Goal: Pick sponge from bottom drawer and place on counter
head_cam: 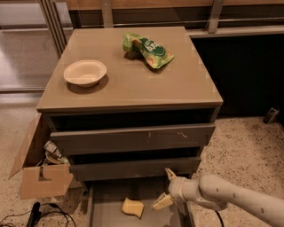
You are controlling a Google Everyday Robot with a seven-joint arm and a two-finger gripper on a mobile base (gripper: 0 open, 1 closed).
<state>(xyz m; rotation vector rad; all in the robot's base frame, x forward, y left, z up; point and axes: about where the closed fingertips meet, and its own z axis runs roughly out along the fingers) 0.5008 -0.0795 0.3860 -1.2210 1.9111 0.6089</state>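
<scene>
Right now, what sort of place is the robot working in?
Probably an office or lab test area, not a home: speckled terrazzo floor, an open cardboard box beside the cabinet, metal framing behind. The gripper hangs open over the bottom drawer, beside the sponge.

No lettering can be read anywhere in the scene. The crinkled green snack bag [148, 49], lying upper centre of the frame on the glossy tan counter [133, 86], carries a white-and-green printed mark, but its letters cannot be made out. The pale yellowish two-finger gripper [165, 188] sits lower right of centre, fingers spread, at the right side of the pulled-out grey bottom drawer [104, 208].
</scene>
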